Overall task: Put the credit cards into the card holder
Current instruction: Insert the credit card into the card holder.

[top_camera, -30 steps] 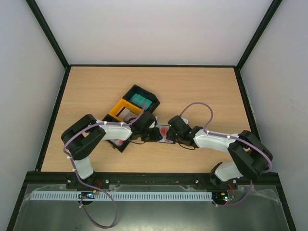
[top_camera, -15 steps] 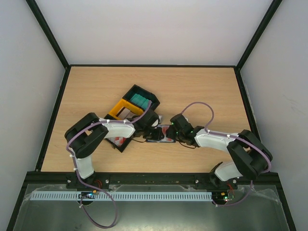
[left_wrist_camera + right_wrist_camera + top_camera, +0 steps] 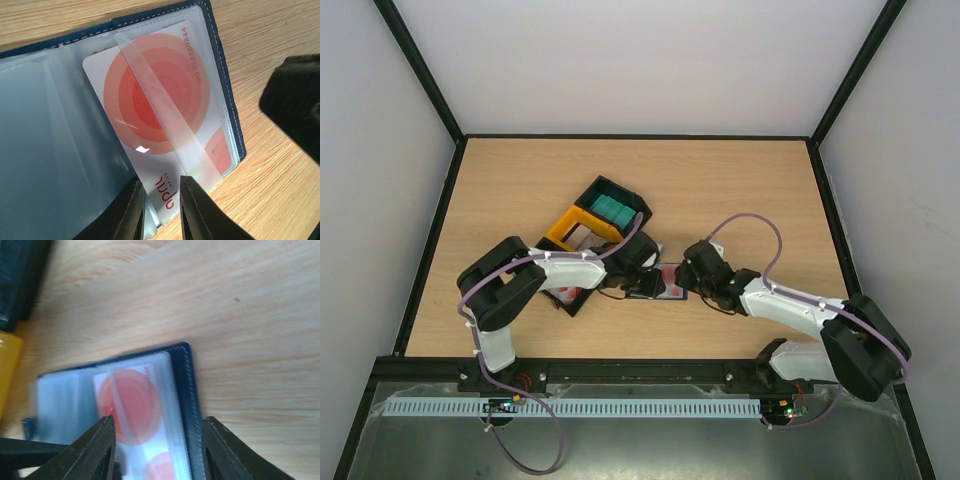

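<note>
**Both arms folded inward, wrists meeting low**

The left gripper (image 3: 160, 210), jaws nearly together, sits at the near edge of the red-and-white credit card (image 3: 155, 100); whether it grasps the card is unclear. The card lies partly sleeved in the open card holder (image 3: 227, 100). The right gripper (image 3: 157, 450), spread wide, straddles the holder's edge on the table (image 3: 720, 190).

The left gripper (image 3: 159, 180) hovers close over the open card holder (image 3: 223, 80), its two dark fingers (image 3: 131, 210) set a little apart with the near end of a red-and-white credit card (image 3: 160, 100) showing between their tips. The card, printed with concentric red circles, lies ahead of the fingers under a clear sleeve, crossed by a clear strip (image 3: 165, 125). Further empty sleeves (image 3: 50, 150) spread to the fingers' left. The holder's navy stitched edge runs along the right, on the wooden table (image 3: 270, 30), where a dark blurred shape (image 3: 295, 100) intrudes.
</note>
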Controlling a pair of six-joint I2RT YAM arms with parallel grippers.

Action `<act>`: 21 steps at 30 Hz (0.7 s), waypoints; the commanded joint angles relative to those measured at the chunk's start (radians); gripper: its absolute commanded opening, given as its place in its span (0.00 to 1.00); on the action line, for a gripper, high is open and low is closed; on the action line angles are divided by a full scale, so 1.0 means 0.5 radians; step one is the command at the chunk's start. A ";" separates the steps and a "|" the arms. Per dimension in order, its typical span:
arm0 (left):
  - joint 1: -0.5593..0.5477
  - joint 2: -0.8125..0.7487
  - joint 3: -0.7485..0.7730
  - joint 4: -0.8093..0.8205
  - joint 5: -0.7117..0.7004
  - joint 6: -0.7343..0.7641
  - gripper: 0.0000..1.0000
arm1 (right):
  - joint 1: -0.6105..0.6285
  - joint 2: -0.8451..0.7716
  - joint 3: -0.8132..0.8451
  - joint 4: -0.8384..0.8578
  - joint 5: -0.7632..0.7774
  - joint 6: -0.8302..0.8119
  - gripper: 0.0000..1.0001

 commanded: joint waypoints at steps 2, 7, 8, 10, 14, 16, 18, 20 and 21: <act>-0.033 0.014 0.027 -0.159 -0.064 0.022 0.23 | 0.000 -0.083 -0.123 -0.077 0.071 0.054 0.46; -0.052 -0.006 0.079 -0.206 -0.106 0.033 0.26 | 0.001 -0.120 -0.155 -0.083 0.067 0.067 0.46; -0.061 -0.031 0.095 -0.239 -0.148 0.037 0.28 | -0.001 -0.127 -0.157 -0.090 0.064 0.068 0.46; -0.084 -0.083 0.120 -0.317 -0.238 0.046 0.34 | 0.000 -0.153 -0.147 -0.116 0.059 0.064 0.47; -0.100 -0.213 0.127 -0.456 -0.383 0.031 0.42 | -0.001 -0.286 -0.123 -0.204 0.085 0.057 0.52; -0.106 -0.305 0.120 -0.516 -0.462 0.012 0.45 | -0.001 -0.370 -0.120 -0.259 0.087 0.043 0.53; -0.112 -0.411 0.101 -0.556 -0.532 -0.015 0.50 | 0.002 -0.441 -0.116 -0.330 0.076 0.028 0.55; -0.113 -0.526 0.071 -0.578 -0.616 -0.056 0.59 | 0.001 -0.517 -0.121 -0.407 0.050 0.010 0.57; -0.113 -0.585 0.057 -0.588 -0.658 -0.077 0.62 | 0.001 -0.537 -0.124 -0.443 0.036 -0.008 0.58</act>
